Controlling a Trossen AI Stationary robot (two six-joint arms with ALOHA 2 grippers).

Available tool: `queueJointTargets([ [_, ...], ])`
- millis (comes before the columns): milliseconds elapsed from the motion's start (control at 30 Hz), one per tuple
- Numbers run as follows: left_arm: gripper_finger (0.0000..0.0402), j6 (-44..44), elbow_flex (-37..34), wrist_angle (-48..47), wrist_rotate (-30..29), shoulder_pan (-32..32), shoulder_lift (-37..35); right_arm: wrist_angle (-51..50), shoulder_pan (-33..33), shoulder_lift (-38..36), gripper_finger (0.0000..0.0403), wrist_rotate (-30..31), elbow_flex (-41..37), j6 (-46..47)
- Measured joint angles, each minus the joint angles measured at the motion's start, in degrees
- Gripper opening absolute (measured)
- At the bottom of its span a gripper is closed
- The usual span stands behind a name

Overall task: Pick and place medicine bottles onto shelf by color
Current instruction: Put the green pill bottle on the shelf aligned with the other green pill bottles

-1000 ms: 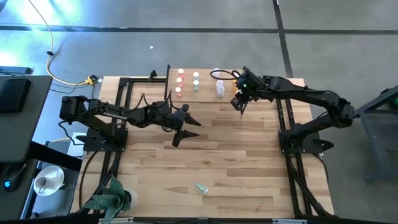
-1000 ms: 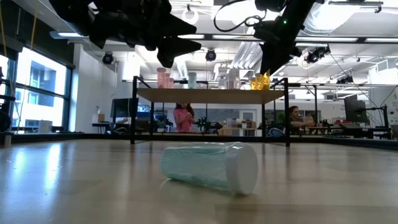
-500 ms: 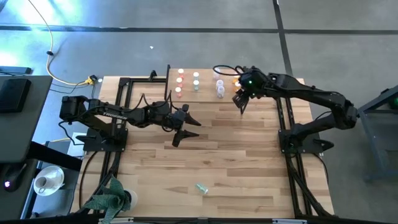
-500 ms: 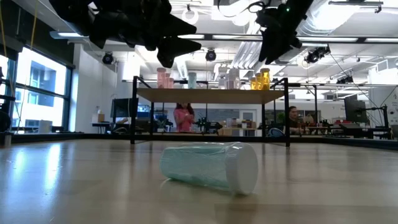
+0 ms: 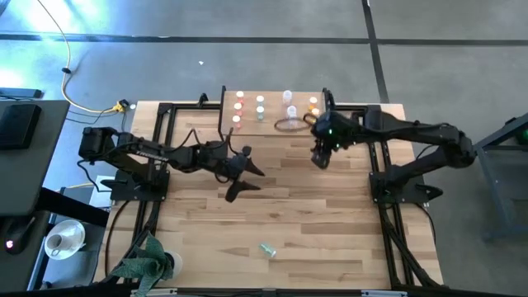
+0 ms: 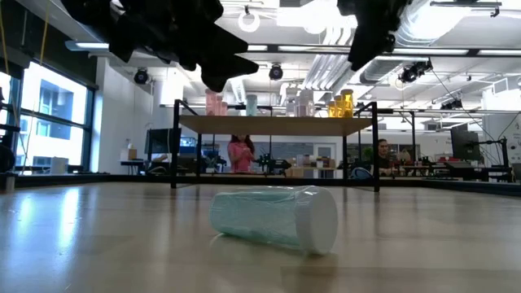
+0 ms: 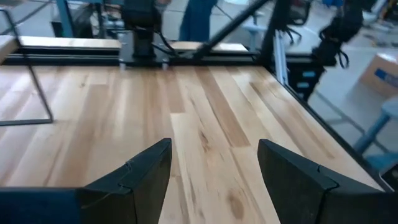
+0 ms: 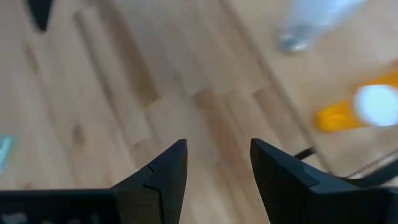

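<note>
Plank-wood tabletop (image 5: 313, 214) fills the high view, with the shelf (image 5: 274, 122) at its far edge carrying red-pink, pale green, clear and orange medicine bottles (image 5: 240, 106) in rows. One pale green bottle (image 5: 267, 249) lies on its side near the front edge, well apart from both arms; the low view shows its white cap (image 6: 319, 221) turned toward the camera's right. The left end effector (image 5: 241, 179) hangs mid-table, fingers (image 7: 134, 177) spread wide and empty. The right end effector (image 5: 318, 158) hovers just in front of the shelf, also parted with nothing between; its wrist view catches an orange bottle (image 8: 348, 112) nearby. Bare boards lie open between them.
</note>
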Motion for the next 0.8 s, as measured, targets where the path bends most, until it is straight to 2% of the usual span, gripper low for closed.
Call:
queueJointTargets([
  [267, 0.0227, 3.7, 0.0, -2.2, -0.6, -4.9, 0.0, 3.5, 11.9, 0.0, 0.0167, 2.7, -6.1, 2.8],
  [500, 0.0227, 9.3, 0.1, -2.3, -11.2, -10.7, 0.0, 10.1, 18.7, 0.0, 0.0167, 3.9, -11.4, 6.9],
  [633, 0.0227, 9.4, 3.9, -7.8, -14.3, -13.3, 0.0, 15.2, 22.0, 0.0, 0.0167, 9.5, -13.6, 6.9],
  [800, 0.0227, 10.1, 8.8, -14.9, -17.7, -17.3, 2.4, 24.2, 24.9, 0.0, 0.0167, 20.4, -16.0, 6.9],
])
